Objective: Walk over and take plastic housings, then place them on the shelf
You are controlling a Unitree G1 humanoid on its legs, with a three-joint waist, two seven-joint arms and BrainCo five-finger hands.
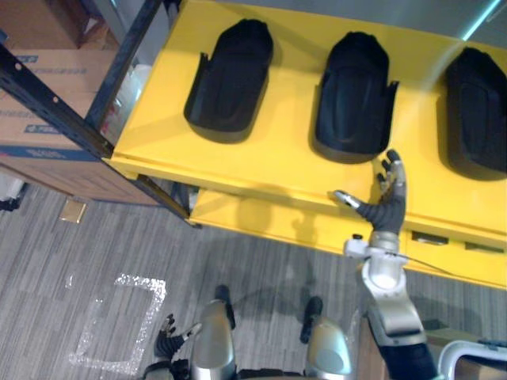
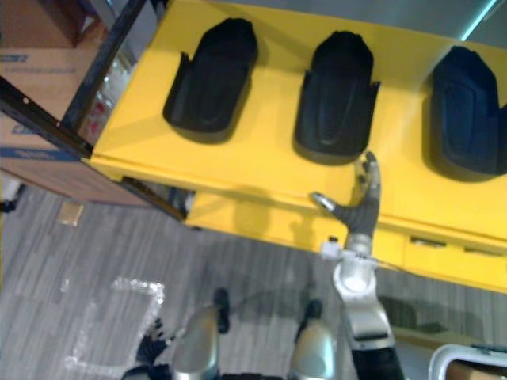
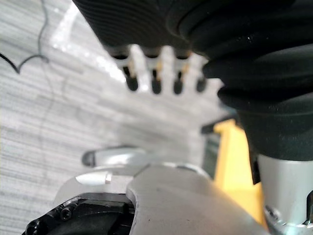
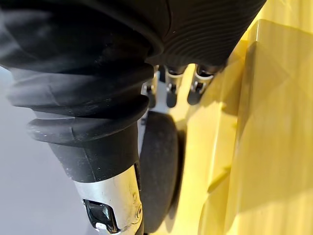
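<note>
Housings of black plastic lie in a row on the yellow shelf (image 1: pixel 158 134), all three with the long axis running from the shelf's front edge toward its back. Each has its rounded, narrower end pointing away from the robot and its wider, winged end toward the front edge.

The right hand (image 1: pixel 387 202) is raised in front of the shelf edge, its fingers (image 1: pixel 396 170) straight and pointing up toward the shelf, its thumb (image 1: pixel 346 198) spread out to the side; it grips nothing. The middle housing (image 1: pixel 354 95) lies just beyond the fingertips, its near right corner closest to them. Whether fingertip and plastic touch cannot be told. The right wrist view shows the fingers extended over yellow surface with the dark rounded body of that housing just past them.

The left housing (image 1: pixel 230 75) lies well off to the thumb side of this hand, turned slightly so its far end leans right. The right housing (image 1: pixel 478 111) lies to the hand's other side, partly cut off by the picture edge.

The left hand (image 1: pixel 166 342) hangs low over the grey floor (image 1: pixel 95 237), fingers relaxed and holding nothing. A pale tape outline (image 1: pixel 119 321) is marked on the floor beside it. Cardboard boxes (image 1: pixel 40 103) stand behind a dark frame bar (image 1: pixel 47 96) far on that side.
</note>
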